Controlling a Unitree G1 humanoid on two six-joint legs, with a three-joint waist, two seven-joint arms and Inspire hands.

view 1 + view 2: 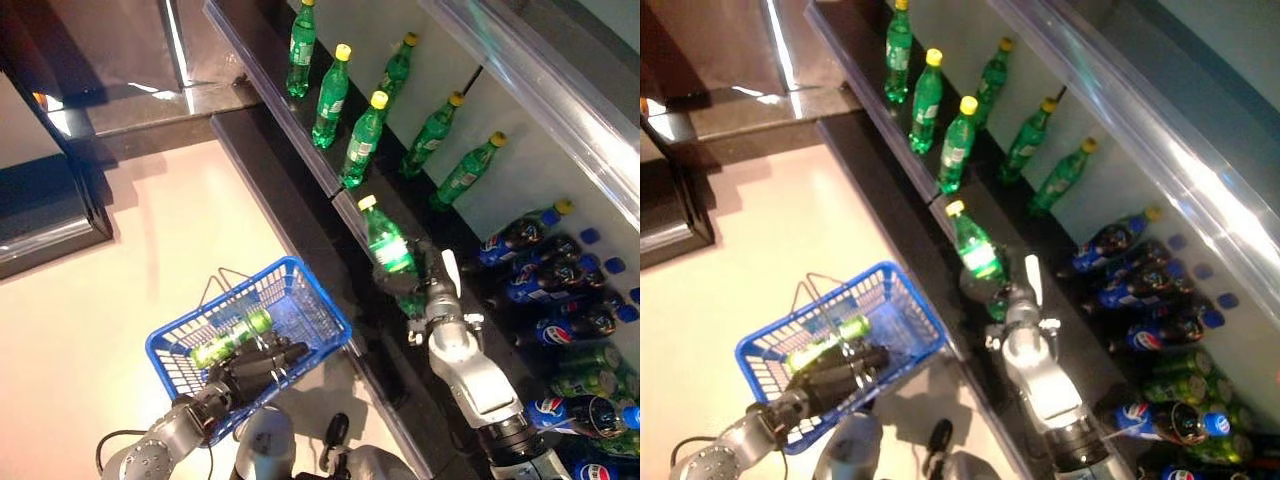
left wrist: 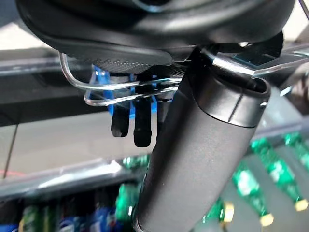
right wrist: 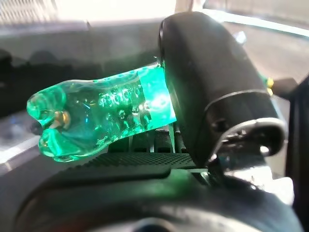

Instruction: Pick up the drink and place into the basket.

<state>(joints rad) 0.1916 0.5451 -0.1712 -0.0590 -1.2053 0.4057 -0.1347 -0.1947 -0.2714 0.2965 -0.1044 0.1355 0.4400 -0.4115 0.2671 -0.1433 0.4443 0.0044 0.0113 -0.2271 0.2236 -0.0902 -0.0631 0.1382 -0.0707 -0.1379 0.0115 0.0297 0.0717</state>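
Carrying step: the right hand (image 1: 436,290) has its fingers clenched around a green bottle (image 1: 388,245), just off the shelf (image 1: 300,140). The left hand (image 1: 262,362) grips the basket (image 1: 300,290) handle; next, swing the bottle over the basket.

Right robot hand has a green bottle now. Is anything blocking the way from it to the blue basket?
Nothing visible does. The green plastic bottle in the right robot hand is off the dark shelf edge; the blue wire basket, held by the left robot hand, is open-topped, one green bottle inside.
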